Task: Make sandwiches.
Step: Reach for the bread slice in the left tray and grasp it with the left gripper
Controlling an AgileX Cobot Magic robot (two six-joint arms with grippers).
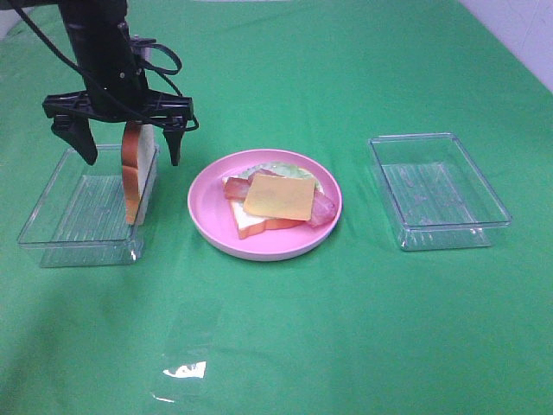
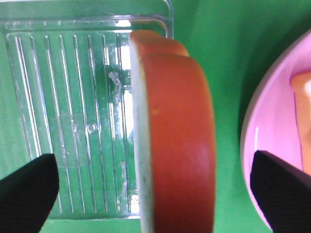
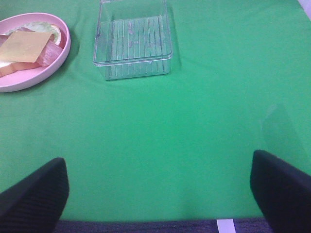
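A bread slice (image 1: 136, 173) with orange-brown crust stands on edge against the right wall of the left clear tray (image 1: 69, 233). My left gripper (image 1: 130, 143) hangs open over it, one finger on each side, neither touching. In the left wrist view the bread slice (image 2: 175, 136) stands between the black fingertips (image 2: 26, 191). On the pink plate (image 1: 259, 251) lies a bread slice (image 1: 251, 225) with lettuce (image 1: 281, 169), bacon (image 1: 321, 209) and a yellow cheese square (image 1: 278, 197) on top. My right gripper (image 3: 158, 194) is open above bare green cloth, holding nothing.
An empty clear tray (image 1: 436, 190) sits to the right of the plate, and shows again in the right wrist view as the tray (image 3: 133, 46) beside the plate (image 3: 34, 80). A shiny clear patch (image 1: 186, 372) lies on the cloth near the front edge.
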